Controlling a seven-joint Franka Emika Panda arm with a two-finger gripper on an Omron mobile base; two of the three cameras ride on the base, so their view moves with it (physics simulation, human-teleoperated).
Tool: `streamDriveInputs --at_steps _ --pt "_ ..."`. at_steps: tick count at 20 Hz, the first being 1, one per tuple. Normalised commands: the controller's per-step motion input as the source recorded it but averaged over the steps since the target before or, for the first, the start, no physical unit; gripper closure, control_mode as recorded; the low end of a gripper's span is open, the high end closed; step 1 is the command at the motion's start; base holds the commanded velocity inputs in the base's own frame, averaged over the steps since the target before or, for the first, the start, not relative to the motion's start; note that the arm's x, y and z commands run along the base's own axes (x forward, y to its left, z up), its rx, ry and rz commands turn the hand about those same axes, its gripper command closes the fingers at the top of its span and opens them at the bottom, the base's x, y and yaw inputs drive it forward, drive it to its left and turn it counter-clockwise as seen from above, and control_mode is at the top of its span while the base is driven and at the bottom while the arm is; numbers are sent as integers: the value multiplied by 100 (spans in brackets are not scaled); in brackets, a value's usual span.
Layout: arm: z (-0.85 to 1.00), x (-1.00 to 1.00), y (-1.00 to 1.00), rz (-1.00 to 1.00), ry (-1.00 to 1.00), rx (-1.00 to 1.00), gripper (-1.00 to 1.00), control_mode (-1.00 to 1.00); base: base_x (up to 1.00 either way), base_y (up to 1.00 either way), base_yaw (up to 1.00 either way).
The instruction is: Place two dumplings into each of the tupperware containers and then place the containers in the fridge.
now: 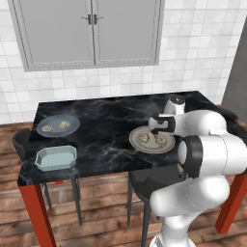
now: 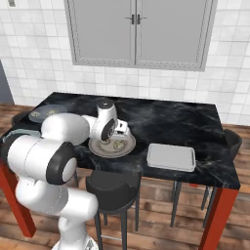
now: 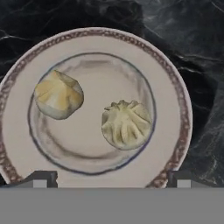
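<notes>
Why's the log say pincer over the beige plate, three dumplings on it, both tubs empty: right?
Not quite: the beige plate holds two dumplings, one beside the other, as the hand view shows. The pincer does hover over it, and both tubs look empty.

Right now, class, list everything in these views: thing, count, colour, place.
Dumplings: four, tan; two on the beige plate, two on the blue-grey plate.
Beige plate: one, near table edge.
Blue-grey plate: one, far left.
Tupperware containers: two; one pale blue-green, left front corner, one light grey, right front.
Table: one, black marble top, red legs.
Stools: dark, under the table.
Wall cupboard: one, grey, two doors.
Gripper: open above the beige plate.
</notes>
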Motion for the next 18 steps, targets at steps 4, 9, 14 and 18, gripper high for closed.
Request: streamDriveInputs --at_steps 4,9,14,18 --pt "-36 25 -8 0 0 0 -100 -100 0 0 0" --pt "-31 23 -6 0 0 0 -100 -100 0 0 0" --pt "-28 28 -9 0 0 0 -100 -100 0 0 0" --pt "-21 25 -6 0 0 0 -100 -100 0 0 0"
